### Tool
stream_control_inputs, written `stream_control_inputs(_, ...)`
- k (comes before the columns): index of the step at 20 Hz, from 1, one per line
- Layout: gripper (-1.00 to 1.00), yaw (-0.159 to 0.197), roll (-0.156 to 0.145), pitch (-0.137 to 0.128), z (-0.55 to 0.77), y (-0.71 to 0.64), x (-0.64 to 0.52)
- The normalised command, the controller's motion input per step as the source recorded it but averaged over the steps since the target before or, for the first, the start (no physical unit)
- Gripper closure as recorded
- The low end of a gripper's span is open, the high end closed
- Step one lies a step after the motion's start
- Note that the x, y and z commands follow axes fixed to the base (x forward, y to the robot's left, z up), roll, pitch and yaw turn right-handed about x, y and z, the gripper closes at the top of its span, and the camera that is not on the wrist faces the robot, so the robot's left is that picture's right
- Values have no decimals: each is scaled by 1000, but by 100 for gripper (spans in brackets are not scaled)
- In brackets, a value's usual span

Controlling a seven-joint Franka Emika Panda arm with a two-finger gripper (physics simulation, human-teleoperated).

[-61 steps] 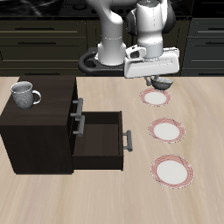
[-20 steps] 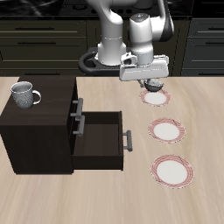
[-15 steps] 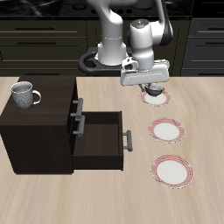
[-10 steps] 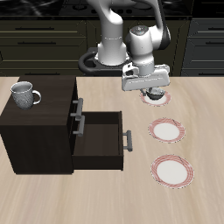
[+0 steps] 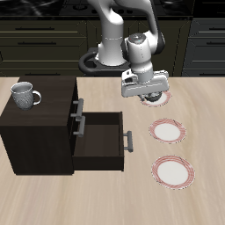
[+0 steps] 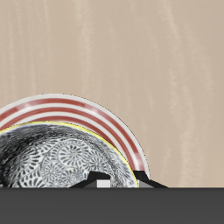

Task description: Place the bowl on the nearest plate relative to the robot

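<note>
The bowl point(image 6: 63, 159) hangs from the gripper point(image 5: 152, 90), whose fingers pinch its rim, directly over the plate point(image 6: 105, 122) farthest back, nearest the robot's base; whether they touch I cannot tell. The bowl looks centred above it, so the coming move should run straight down

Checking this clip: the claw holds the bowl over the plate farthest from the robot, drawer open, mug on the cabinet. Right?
Not quite. The claw holds the bowl over the plate nearest the robot, at the back of the row, as the exterior view shows. The drawer is open and the mug stands on the cabinet.
</note>
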Motion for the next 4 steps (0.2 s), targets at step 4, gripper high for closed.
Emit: stream_control_inputs(4,-100,-7,11,-22,140,-2,-108)
